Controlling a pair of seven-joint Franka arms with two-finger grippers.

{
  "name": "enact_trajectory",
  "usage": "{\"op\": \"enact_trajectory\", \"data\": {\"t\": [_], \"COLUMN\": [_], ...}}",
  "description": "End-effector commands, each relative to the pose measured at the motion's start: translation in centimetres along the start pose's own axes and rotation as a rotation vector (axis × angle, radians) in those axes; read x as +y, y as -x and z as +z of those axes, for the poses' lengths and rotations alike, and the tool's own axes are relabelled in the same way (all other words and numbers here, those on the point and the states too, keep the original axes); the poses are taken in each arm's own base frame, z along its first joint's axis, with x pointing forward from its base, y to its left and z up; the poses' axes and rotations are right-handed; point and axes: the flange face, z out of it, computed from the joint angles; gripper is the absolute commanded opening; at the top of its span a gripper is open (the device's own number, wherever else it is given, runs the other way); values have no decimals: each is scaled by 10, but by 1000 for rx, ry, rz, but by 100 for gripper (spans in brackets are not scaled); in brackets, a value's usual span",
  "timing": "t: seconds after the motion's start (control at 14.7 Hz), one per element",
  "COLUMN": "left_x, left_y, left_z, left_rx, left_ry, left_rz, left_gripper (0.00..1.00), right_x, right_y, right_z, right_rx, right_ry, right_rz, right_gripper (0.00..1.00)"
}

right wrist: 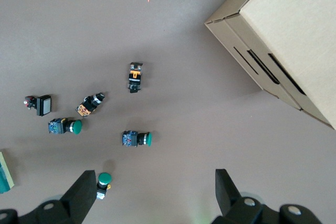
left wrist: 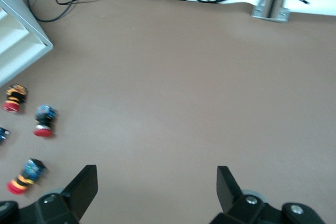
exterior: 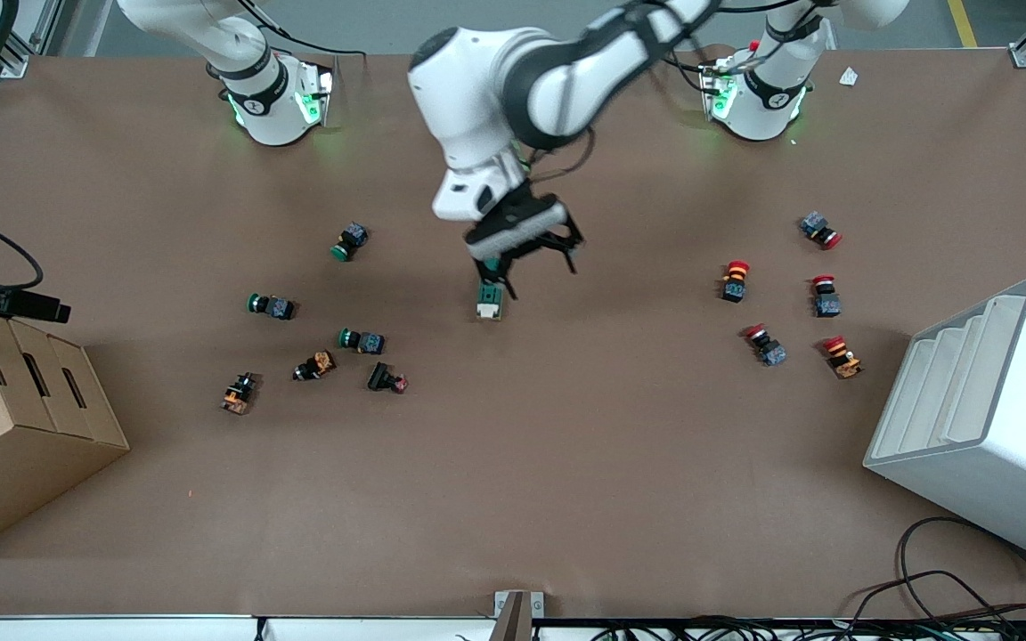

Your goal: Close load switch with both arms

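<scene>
A: Fingers (left wrist: 84, 184) of your left gripper (exterior: 526, 258) stand wide apart, holding nothing. It hangs high over the middle of the table (exterior: 566, 463), well above the load switch (exterior: 489, 301).

B: Where does the load switch lie?

A: Flat on the table, midway between the two short edges, cream lever end toward the front-camera edge. You can note the gripper's tips clear of its green end; there is no contact.

B: Right gripper (right wrist: 152, 192)?

A: Its fingers (right wrist: 84, 192) are also spread wide and empty. That arm waits high over its own end of the table, looking down on the green pushbuttons (right wrist: 136, 139) and the cardboard box (right wrist: 283, 40). Red pushbuttons (exterior: 734, 280) lie toward the left arm's end, near the white rack (exterior: 985, 418).
</scene>
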Motion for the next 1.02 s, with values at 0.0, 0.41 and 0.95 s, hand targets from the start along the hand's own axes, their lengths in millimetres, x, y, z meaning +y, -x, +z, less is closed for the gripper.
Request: {"op": "enact_trajectory", "data": {"t": [0.0, 0.41, 0.95], "left_x": [-41, -133, -287], "left_y": [-63, -178, -261], "left_z": [3, 35, 4], "left_rx": [-69, -174, -298], "left_ry": [9, 21, 184], "left_rz": [-12, -45, 29], "left_gripper": [100, 100, 100], "right_x": [-4, -22, -35], "right_y": [-4, 1, 20], "right_z": [1, -5, -13], "right_rx": [-11, -2, -43], "right_ry": [21, 15, 2], "right_rz": [-8, -39, -70], "right_gripper": [100, 100, 100]}}
